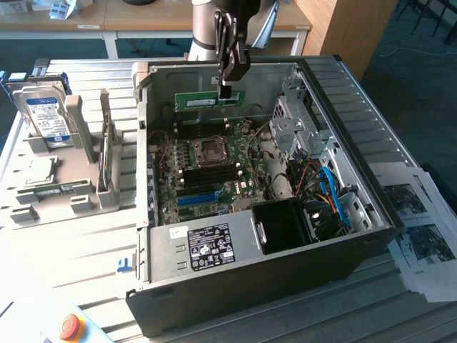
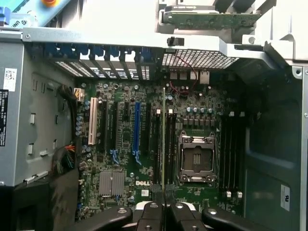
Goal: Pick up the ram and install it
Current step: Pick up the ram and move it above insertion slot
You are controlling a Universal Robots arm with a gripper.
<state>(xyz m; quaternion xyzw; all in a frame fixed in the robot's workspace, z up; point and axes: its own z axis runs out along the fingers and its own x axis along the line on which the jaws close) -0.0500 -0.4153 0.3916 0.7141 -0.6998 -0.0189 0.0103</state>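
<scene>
The ram point(image 1: 207, 101) is a narrow green stick with a pale label, hanging level above the far part of the open computer case point(image 1: 178, 286). My gripper point(image 1: 226, 91) comes down from above and is shut on the stick's top edge near its right end in the exterior view. In the wrist view the ram point(image 2: 163, 139) appears edge-on as a thin line running out from my gripper point(image 2: 163, 195). It lies over the dark memory slots point(image 2: 157, 144) of the green motherboard point(image 2: 120, 110), beside the processor socket point(image 2: 196, 159).
A silver hard drive point(image 1: 46, 114) stands in a grey fixture point(image 1: 64, 193) at the exterior view's left. Drive cages and blue cables point(image 1: 332, 193) fill the case's right side. Printed papers point(image 1: 421, 229) lie at the right, and a red button point(image 1: 69, 326) sits at the front left.
</scene>
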